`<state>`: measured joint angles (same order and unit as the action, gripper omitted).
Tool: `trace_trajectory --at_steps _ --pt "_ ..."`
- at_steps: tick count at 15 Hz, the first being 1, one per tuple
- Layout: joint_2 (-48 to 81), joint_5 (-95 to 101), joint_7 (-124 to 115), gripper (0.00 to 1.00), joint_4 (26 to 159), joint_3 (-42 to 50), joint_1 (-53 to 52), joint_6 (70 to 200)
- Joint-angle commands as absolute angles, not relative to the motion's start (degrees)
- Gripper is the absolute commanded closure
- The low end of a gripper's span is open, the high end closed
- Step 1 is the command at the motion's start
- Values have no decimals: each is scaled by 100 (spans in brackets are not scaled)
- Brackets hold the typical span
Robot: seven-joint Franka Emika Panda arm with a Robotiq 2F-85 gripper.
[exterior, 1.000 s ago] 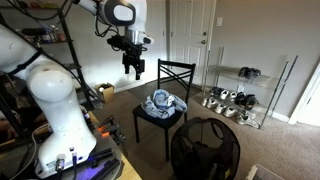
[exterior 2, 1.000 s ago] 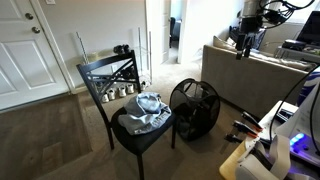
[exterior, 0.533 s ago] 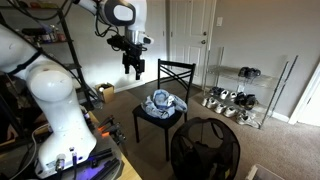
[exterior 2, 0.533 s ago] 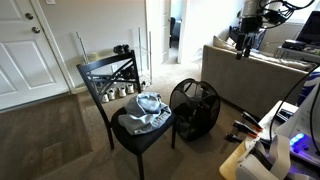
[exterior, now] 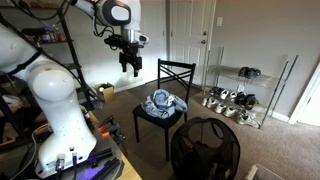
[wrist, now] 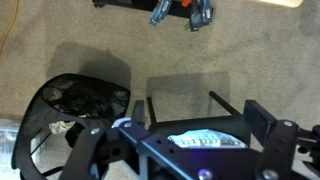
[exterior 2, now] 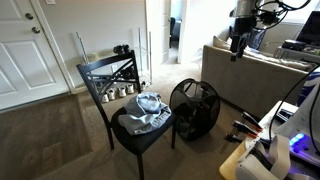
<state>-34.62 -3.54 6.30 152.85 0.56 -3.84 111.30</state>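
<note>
The gripper hangs in the air, well above the chair and off to one side of it, its fingers spread wide and holding nothing; the cloth lies bunched on the chair's seat; a hamper stands just beside the chair.

A white, rounded arm carries a black gripper.

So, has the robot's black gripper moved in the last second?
Yes, slightly: in an exterior view the black gripper has shifted left, toward the open doorway, above the grey sofa.
</note>
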Motion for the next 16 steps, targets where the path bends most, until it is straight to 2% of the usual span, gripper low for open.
trace_trajectory --at_steps 1,10,16 --pt "-2839 -791 617 0 14905 -228 -814 11557" --pt "-1215 -1001 1098 0 14169 -314 -1023 13280" --pt "-1008 -1010 1140 0 14154 -373 -951 13546"
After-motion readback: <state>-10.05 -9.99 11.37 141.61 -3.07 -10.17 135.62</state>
